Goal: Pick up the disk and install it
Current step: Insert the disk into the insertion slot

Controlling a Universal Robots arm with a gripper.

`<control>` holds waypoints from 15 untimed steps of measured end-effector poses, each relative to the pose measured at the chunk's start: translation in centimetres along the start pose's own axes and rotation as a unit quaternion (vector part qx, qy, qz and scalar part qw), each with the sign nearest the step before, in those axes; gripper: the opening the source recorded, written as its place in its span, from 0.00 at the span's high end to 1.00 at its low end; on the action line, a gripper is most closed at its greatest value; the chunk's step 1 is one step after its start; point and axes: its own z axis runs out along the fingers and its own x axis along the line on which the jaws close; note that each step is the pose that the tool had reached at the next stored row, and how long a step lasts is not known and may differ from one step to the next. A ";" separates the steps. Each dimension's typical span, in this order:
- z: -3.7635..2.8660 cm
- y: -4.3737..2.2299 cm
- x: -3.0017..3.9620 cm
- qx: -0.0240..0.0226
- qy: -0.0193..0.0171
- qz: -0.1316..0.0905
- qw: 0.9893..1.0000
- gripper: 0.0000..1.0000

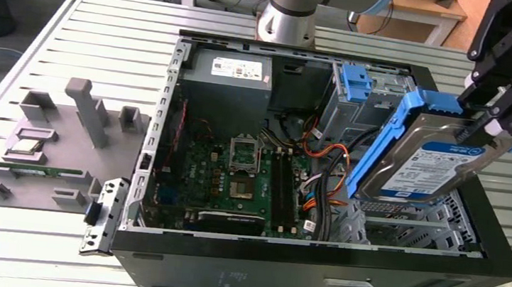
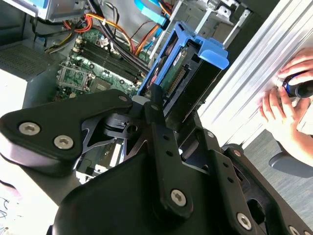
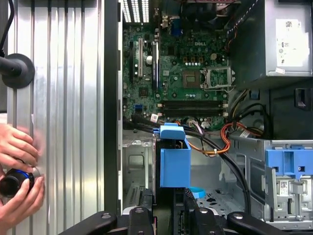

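1. Disk (image 1: pixel 422 164) is clamped in my gripper (image 1: pixel 485 123), the fingers closed on its upper end.
2. It hangs steeply tilted, its labelled face showing in the exterior view, over the metal drive cage (image 1: pixel 409 224) at the exterior view's right end of the open computer case (image 1: pixel 318 282). I cannot tell whether its lower end touches the cage.
3. In both wrist views I look along the gripper (image 2: pixel 161 105) (image 3: pixel 168 208) to the disk (image 2: pixel 188 73) (image 3: pixel 174 161), blue rails along its sides, with the motherboard (image 3: pixel 186 73) beyond it.
4. The grey power-supply box (image 1: pixel 230 69) sits in the case's far corner, and a bare blue bracket (image 1: pixel 358 79) stands in the bay near it.
5. A person's hands (image 3: pixel 17 166) rest on the slatted table (image 3: pixel 63 98) just outside the case wall, closed round a dark round object (image 3: pixel 12 182).
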 end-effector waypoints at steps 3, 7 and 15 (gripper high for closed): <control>0.01 -0.64 -0.01 0.000 0.000 0.000 1.000 0.65; 0.01 -1.29 -0.03 0.000 0.000 0.000 1.000 0.65; 0.04 -2.37 -0.05 0.000 0.000 0.000 1.000 0.65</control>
